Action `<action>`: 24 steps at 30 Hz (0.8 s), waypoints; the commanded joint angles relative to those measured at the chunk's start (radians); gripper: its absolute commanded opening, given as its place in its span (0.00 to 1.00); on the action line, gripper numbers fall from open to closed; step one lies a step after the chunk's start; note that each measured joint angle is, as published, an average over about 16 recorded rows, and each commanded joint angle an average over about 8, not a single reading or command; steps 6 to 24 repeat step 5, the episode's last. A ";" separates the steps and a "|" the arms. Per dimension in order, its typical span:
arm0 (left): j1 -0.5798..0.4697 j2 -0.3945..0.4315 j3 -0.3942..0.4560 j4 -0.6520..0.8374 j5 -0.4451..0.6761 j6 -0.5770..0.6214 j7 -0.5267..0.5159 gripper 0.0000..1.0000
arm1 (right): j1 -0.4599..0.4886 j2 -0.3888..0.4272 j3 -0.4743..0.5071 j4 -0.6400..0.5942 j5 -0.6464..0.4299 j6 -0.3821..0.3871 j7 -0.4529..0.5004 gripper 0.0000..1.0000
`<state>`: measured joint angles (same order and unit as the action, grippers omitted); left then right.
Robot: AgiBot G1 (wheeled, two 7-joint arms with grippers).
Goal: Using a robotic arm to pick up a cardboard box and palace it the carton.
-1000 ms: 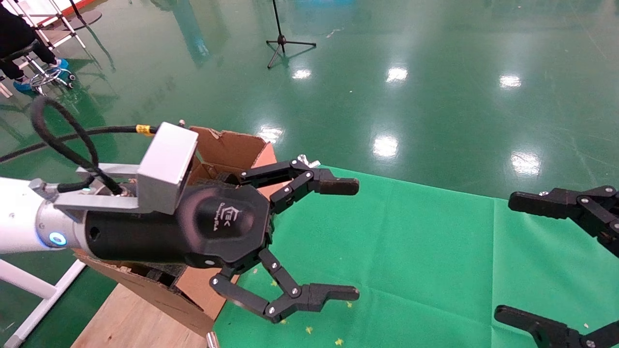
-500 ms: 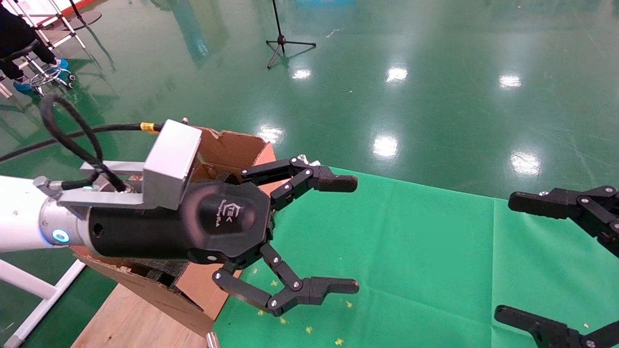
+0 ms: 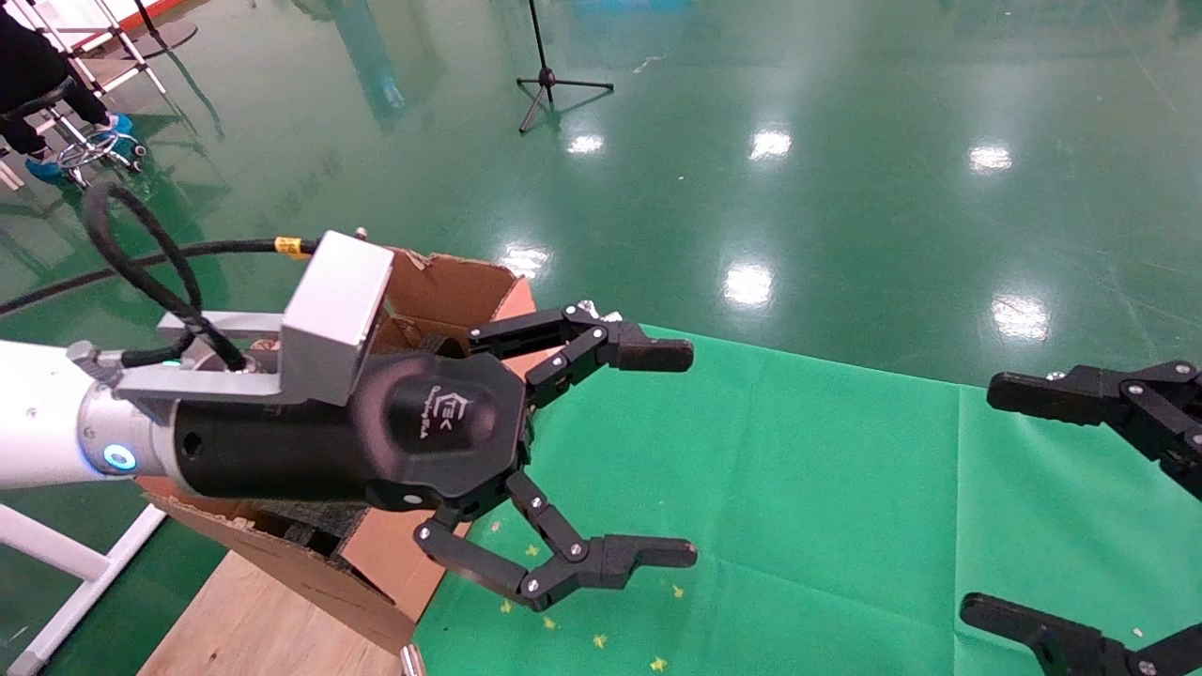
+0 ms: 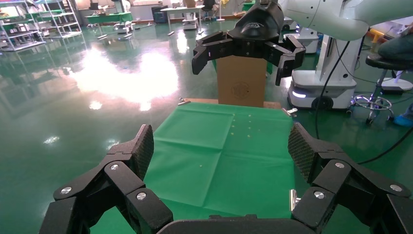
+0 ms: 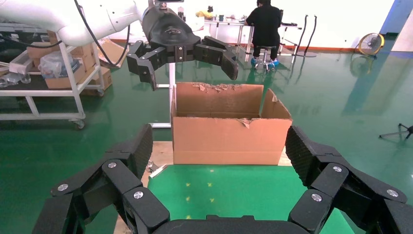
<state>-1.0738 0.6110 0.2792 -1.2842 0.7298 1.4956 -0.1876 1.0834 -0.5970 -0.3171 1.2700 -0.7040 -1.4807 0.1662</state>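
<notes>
The carton [image 3: 457,282] is a large brown box with ragged flaps, standing on the table's left end; it also shows in the right wrist view [image 5: 229,132]. Black foam [image 3: 310,521] shows inside it. My left gripper [image 3: 671,454] hangs open and empty above the carton's near side and the green cloth, on a white arm with a grey camera block. A brown cardboard box [image 4: 241,92] with a round mark stands upright beyond the cloth's far end, behind my right gripper [image 4: 242,61]. The right gripper [image 3: 993,499] is open and empty at the right edge.
A green cloth [image 3: 798,488] covers the wooden table [image 3: 254,629], held by metal clips [image 4: 293,200]. Small yellow marks dot the cloth. On the shiny green floor stand a tripod [image 3: 549,80] and a stool with a person [image 3: 38,84] at the far left.
My left gripper has edged slightly forward, and its lower finger has come up a little. It stays open. The right gripper has not moved.
</notes>
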 commanded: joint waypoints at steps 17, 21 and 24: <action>0.000 0.000 0.001 0.001 0.000 0.000 0.000 1.00 | 0.000 0.000 0.000 0.000 0.000 0.000 0.000 1.00; 0.000 0.000 0.001 0.001 0.000 0.000 0.000 1.00 | 0.000 0.000 0.000 0.000 0.000 0.000 0.000 1.00; 0.000 0.000 0.001 0.001 0.000 0.000 0.000 1.00 | 0.000 0.000 0.000 0.000 0.000 0.000 0.000 1.00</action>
